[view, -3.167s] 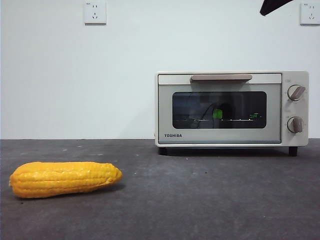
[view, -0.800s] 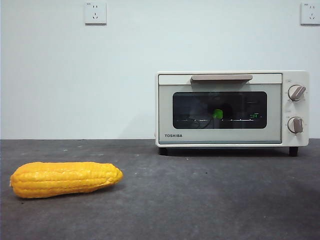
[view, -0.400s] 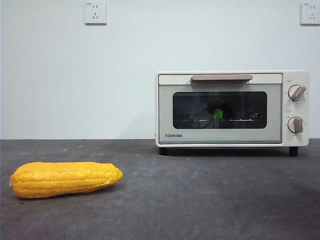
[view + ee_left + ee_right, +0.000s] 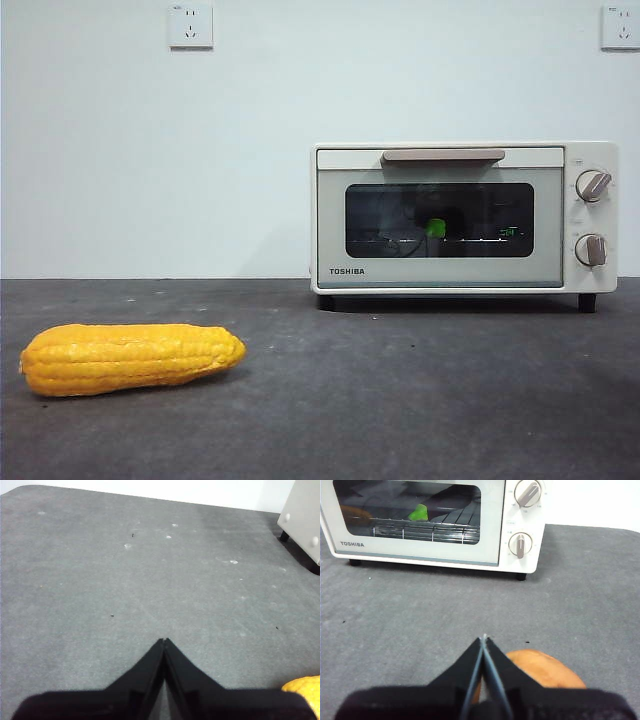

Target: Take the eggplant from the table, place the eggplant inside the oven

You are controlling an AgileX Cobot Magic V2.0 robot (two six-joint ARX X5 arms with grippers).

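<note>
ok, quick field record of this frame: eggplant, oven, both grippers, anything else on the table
eggplant: inside the oven on the rack; green cap shows through the glass, body hard to make out
oven: on the table, door shut
left gripper: above bare table, fingers shut, holding nothing
right gripper: facing the oven front, fingers shut, holding nothing
corn: lying on the table, apart from the oven
orange item: on the table by the right gripper, cannot identify

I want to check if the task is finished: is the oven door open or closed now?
Closed. The oven door sits flush, handle at top. The eggplant's green cap shows behind the glass, on the rack.
</note>
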